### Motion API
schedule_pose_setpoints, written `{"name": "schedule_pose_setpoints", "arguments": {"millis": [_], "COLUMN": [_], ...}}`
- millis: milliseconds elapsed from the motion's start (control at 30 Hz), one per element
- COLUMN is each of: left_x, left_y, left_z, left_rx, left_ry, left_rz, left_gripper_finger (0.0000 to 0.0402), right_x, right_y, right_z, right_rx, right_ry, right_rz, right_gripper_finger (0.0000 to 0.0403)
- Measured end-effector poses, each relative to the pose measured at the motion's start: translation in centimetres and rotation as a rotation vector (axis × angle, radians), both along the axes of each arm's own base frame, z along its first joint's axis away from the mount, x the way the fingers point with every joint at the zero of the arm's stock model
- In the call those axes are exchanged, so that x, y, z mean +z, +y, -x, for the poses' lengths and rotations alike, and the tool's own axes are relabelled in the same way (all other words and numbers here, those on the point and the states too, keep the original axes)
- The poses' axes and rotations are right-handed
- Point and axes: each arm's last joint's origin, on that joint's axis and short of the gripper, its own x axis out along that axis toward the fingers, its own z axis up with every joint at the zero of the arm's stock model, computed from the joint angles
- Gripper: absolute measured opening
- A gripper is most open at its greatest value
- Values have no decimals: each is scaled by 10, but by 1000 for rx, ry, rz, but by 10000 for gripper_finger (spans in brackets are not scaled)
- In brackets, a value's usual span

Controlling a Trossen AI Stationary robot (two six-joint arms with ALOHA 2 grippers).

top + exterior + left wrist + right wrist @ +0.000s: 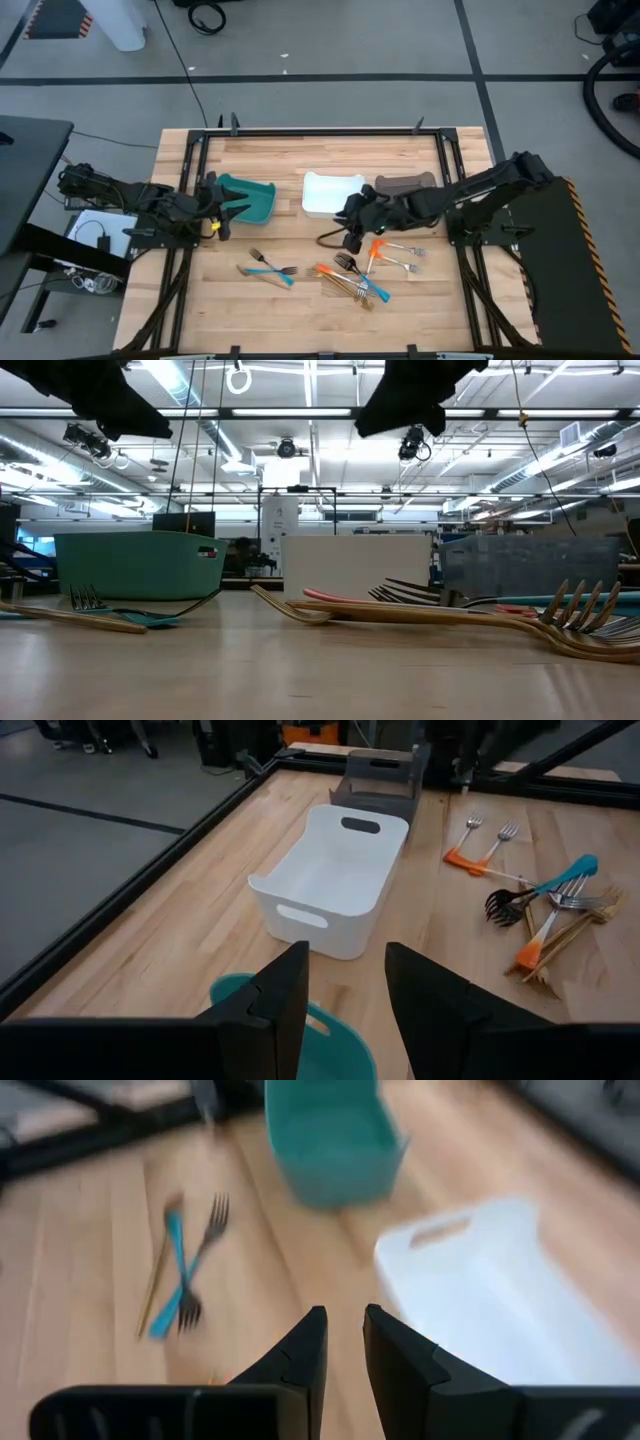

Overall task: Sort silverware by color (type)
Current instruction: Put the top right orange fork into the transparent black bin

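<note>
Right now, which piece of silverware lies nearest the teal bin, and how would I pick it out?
Start at the teal bin on the table's left side, then look toward the near edge below it. A small group lies there apart from the main pile: a blue-handled fork crossing another, with a tan wooden utensil. Its bright blue handle sets it apart from its tan partner.

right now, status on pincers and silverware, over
Left pincer open, empty, over teal bin. Right pincer empty, jaws narrowly apart, by white bin. Silverware on table, unsorted. Nothing in the way.

White bin (335, 880) beside scattered silverware (540, 905)
</note>
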Motion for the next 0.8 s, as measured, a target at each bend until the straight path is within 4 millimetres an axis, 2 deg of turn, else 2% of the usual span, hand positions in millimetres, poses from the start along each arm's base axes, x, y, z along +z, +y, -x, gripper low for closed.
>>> {"name": "schedule_pose_setpoints", "arguments": {"millis": [300, 500, 667, 800], "left_x": [-2, -2, -3, -3], "left_y": [0, 0, 0, 0], "left_z": [1, 1, 1, 1], "left_rx": [-5, -5, -5, -9], "left_ry": [23, 29, 34, 37], "left_rz": [-15, -18, -20, -27], "left_gripper_finger": [142, 142, 142, 142], "right_x": [-28, -56, -71, -76], "right_y": [12, 17, 26, 29], "right_z": [-5, 4, 14, 26], "right_rx": [17, -47, -79, -99], "right_ry": [334, 593, 772, 864], "right_rz": [-173, -316, -312, -299], "right_gripper_finger": [77, 77, 77, 77]}}
